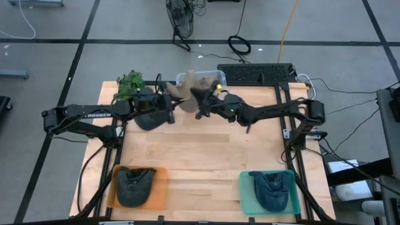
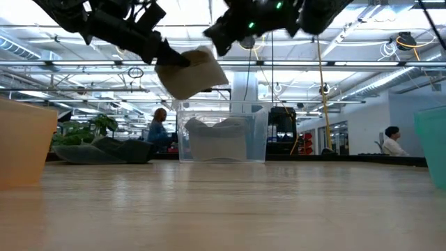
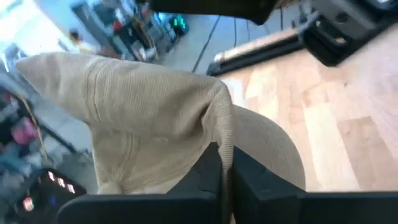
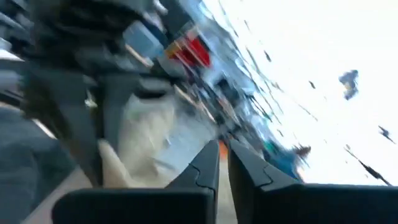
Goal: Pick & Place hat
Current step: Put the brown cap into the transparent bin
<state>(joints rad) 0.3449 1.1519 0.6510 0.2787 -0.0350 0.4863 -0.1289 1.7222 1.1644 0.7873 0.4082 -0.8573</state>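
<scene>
A beige corduroy hat hangs in the air in front of the clear bin; the low view shows the beige hat well above the table. My left gripper is shut on it. My right gripper hovers just right of the hat, fingers shut, touching nothing that I can see. More pale hats lie in the bin. A dark hat lies flat on the table under the left arm. My left gripper pinches a fold of the beige hat's cloth between its two fingers, coming from the table's left. The hat is lifted clear of the table and spreads out beyond the fingertips, its brim curving away on the far side.
An orange tray at the near left holds a dark hat. A teal tray at the near right holds a dark blue hat. A green plant stands at the far left corner. Bare wood lies mid-table.
</scene>
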